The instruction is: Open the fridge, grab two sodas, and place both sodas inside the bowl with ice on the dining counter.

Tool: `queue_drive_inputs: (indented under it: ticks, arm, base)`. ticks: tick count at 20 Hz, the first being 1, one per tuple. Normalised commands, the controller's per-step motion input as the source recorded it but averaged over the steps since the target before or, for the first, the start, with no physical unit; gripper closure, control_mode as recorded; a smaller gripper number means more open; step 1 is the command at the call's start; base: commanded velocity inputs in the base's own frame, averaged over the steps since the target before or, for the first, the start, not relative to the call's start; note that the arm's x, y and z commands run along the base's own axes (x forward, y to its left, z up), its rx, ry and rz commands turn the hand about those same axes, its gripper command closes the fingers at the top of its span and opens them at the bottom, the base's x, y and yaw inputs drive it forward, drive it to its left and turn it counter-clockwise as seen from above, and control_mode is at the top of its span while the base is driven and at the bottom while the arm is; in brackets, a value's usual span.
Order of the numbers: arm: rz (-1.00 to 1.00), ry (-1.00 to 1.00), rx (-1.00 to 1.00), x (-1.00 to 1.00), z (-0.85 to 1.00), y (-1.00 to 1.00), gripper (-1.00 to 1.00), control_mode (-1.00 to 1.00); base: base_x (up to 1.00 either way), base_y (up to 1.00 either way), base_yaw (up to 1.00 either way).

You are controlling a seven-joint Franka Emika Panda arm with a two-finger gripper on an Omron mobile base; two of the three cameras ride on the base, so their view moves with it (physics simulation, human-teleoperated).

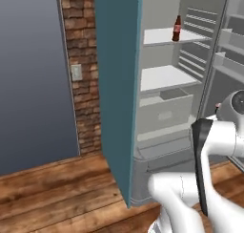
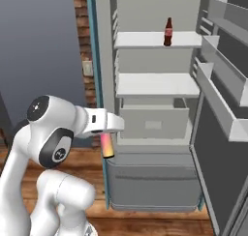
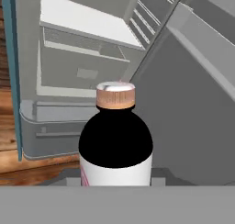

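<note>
While gripper clamps pink soda bottle (image 2: 107,147), cola bottle (image 2: 168,32) stands on fridge (image 2: 155,177) shelf, door open

Base views flank open fridge (image 1: 162,79) (shared), hand view close
</note>
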Motion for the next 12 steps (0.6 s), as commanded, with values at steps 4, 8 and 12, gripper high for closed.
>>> queue_drive_inputs:
  ticks: [4,8,12]
  arm:
    - [0.00,0.00,0.00,0.00,0.00,0.00,1.00,1.00]
    - [0.00,0.00,0.00,0.00,0.00,0.00,1.00,1.00]
    - [0.00,0.00,0.00,0.00,0.00,0.00,1.00,1.00]
  base:
    - [-0.68,0.00,-0.49]
    - [-0.70,0.00,-0.55]
    - [-0.76,0.00,-0.53]
